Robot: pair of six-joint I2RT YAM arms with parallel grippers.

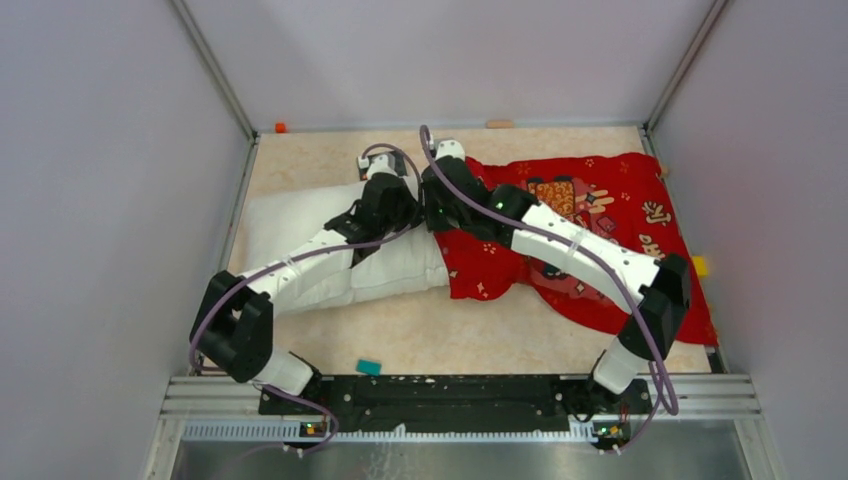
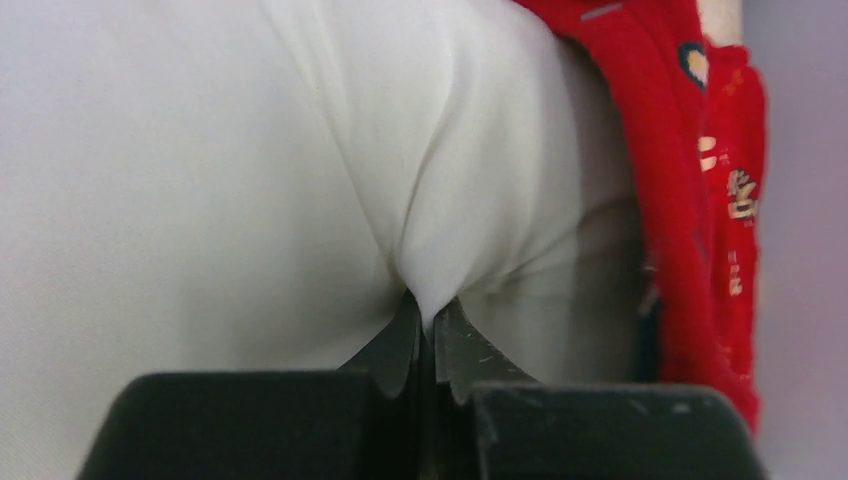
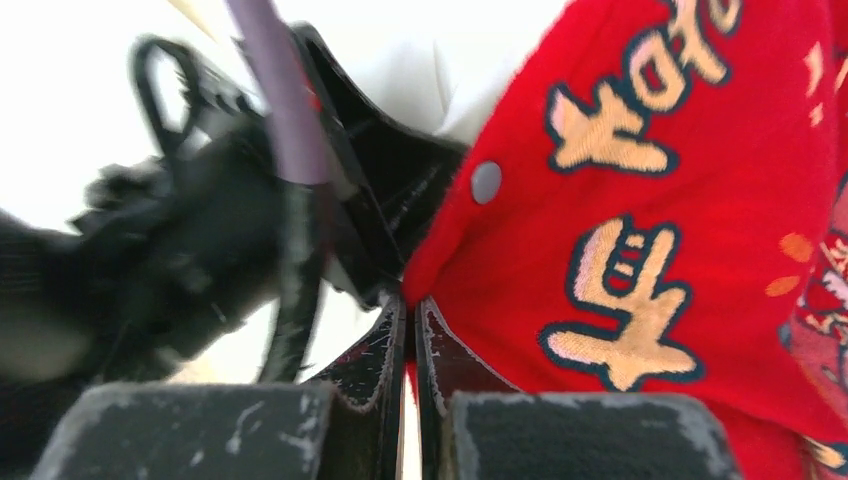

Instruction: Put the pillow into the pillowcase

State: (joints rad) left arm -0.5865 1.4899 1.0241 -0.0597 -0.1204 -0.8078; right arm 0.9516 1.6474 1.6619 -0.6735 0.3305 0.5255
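While left tool (image 2: pixel 432 312) pinches one pillow (image 2: pixel 200 180), right tool (image 3: pixel 410 305) pinches one pillowcase (image 3: pixel 650 200)

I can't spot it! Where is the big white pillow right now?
In the top view, the plump white fabric pillow lies left of centre, its right end at the mouth of the red printed fabric pillowcase.

Small teal object (image 1: pixel 369 367) on beige table (image 1: pixel 430 335), near front edge

The pillow (image 1: pixel 290 215) is plain white, without any print. The pillowcase (image 1: pixel 610 180) is bright red, with gold characters outlined in dark blue and small gold flowers. The table (image 1: pixel 450 335) is beige, faintly marbled. The left arm (image 1: pixel 300 270) and right arm (image 1: pixel 580 245) are white and black.
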